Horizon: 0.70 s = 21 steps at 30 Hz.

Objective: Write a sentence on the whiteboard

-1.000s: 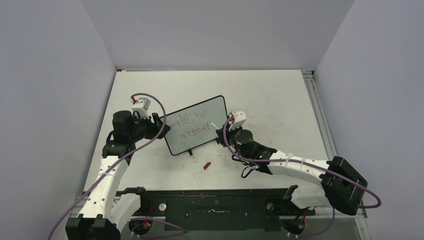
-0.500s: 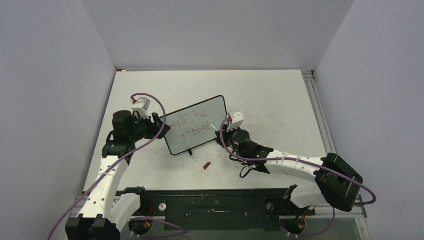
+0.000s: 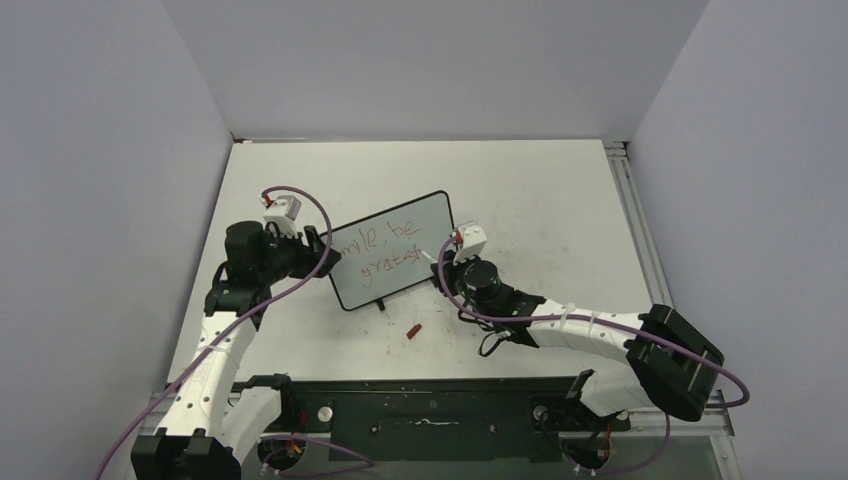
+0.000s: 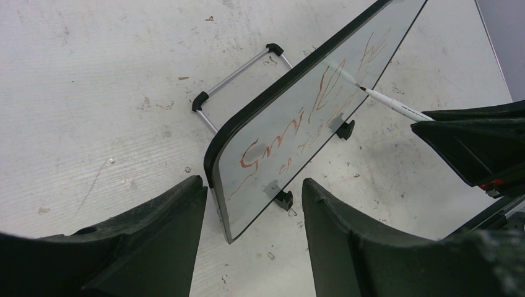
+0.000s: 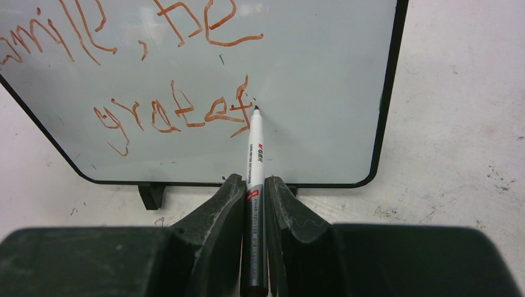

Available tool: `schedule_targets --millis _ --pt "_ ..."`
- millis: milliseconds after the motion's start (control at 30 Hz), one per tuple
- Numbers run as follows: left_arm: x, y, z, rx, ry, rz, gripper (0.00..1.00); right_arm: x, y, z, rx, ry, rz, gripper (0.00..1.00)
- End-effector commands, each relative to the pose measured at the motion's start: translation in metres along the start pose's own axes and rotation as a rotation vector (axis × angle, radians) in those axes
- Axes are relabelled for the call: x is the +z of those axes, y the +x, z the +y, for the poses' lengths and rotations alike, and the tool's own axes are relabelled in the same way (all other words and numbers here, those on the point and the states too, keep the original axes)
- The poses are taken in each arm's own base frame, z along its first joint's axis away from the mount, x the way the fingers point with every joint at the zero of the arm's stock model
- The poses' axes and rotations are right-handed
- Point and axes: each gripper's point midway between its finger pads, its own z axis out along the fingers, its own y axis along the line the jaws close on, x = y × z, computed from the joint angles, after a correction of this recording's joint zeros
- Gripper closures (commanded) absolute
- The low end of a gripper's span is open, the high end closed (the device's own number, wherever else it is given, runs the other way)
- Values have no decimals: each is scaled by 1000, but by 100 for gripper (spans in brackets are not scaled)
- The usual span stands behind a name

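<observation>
Nearest us, a small red cap [image 3: 413,331] lies alone on the scuffed white worktop [image 3: 540,190], in front of the board and apart from it. Next up, the right jaws are clenched on a slim white marker pen [image 5: 255,148], gripping its barrel low down. We see its tip touching the small black-framed glossy whiteboard [image 5: 322,93] just after the last letter. The board stands tilted back on its black feet [image 5: 150,195] in the middle of the worktop, between the two arms. The thin red handwritten sentence [image 5: 184,111] reads "Smile, be" on top and "gratef" below. At the board's left edge the left jaws stand released, parted either side of the upper corner; whether one touches the frame we cannot tell. Beyond, a silver wire prop [image 4: 241,71] lies behind the board.
</observation>
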Motion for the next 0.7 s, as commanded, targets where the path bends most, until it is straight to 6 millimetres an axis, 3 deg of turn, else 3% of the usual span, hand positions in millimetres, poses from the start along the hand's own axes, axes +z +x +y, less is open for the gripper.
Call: schedule_targets --millis 0,333,667 --pt "-3 -18 -6 35 20 -52 44 1 -1 -6 5 21 -25 95" --pt "-3 -17 -6 35 23 -51 44 -4 11 -13 9 44 1 95" --pt "-4 -18 -7 36 23 -53 44 -2 -6 -16 8 81 -43 95"
